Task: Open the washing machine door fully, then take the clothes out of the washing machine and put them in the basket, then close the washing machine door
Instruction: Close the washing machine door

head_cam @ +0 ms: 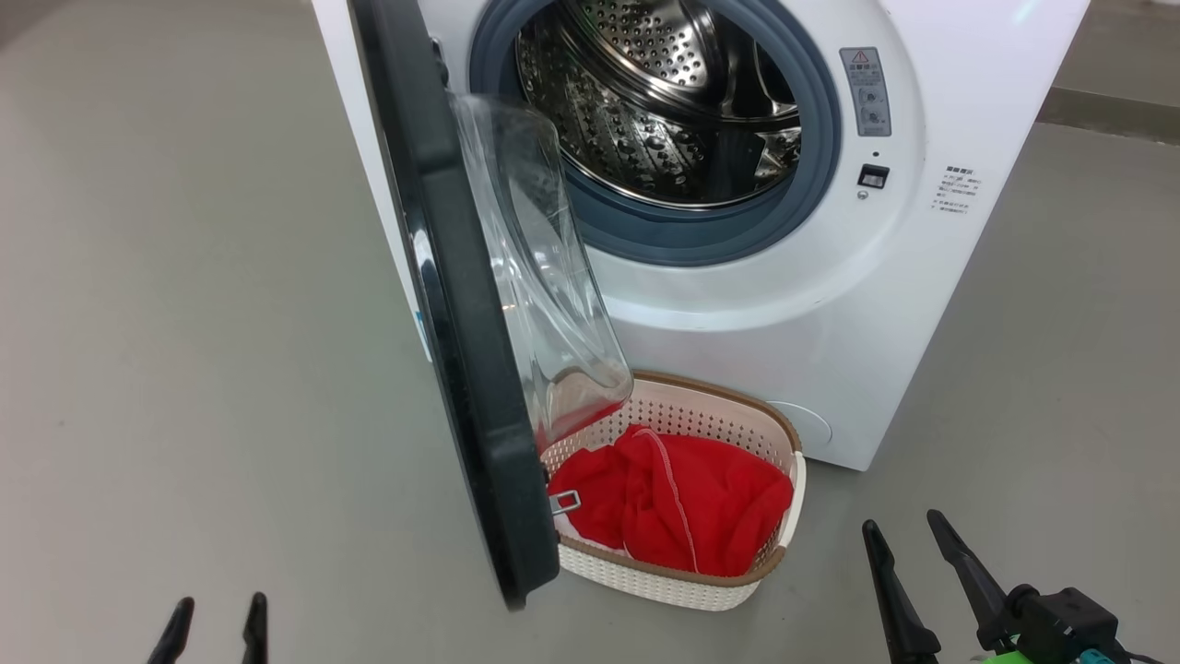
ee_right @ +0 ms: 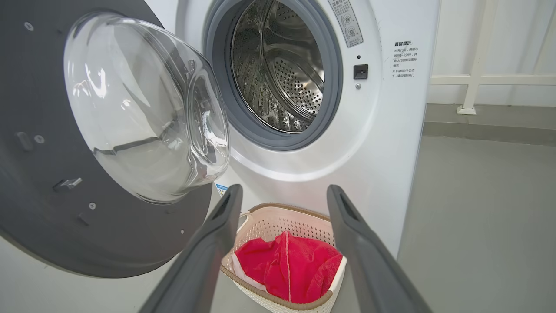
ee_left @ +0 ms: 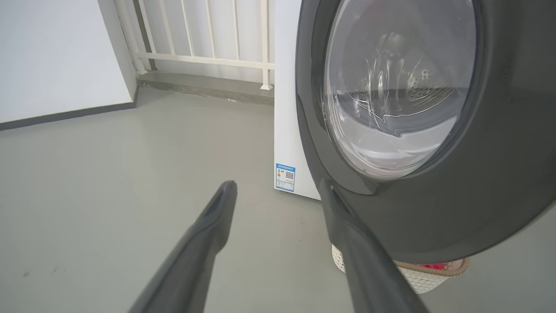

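**Laundry out, door open:** The robot's left tool [head_cam: 221, 599] hangs released at the lower left of the head view. Its two dark fingers are spread and grasp nothing above the bare grey floor [head_cam: 166, 323]. From the left wrist, those fingers point at the outer face of the washing machine door [head_cam: 461, 323]. A small blue label [ee_left: 285, 177] shows low on the white side of the washing machine [head_cam: 784, 304].

The door stands swung out to the left, nearly edge-on to the head camera. Its clear glass bowl window [head_cam: 544, 277] bulges towards the machine's front. To its right, the grey-blue gasket [head_cam: 816, 157] rings the open mouth of the perforated steel drum [head_cam: 645, 92].

Below the opening, the cream-white basket [head_cam: 664, 586] sits on the floor close against the machine's front. The bottom edge of the door crosses in front of its left end. The bright red clothes [head_cam: 682, 503], crossed by a thin white trim line, lie heaped inside the basket.

At the lower right, the right tool [head_cam: 901, 521] is also released, fingers apart and empty, near the basket but clear of it. In the right wrist view, its fingers frame the basket.
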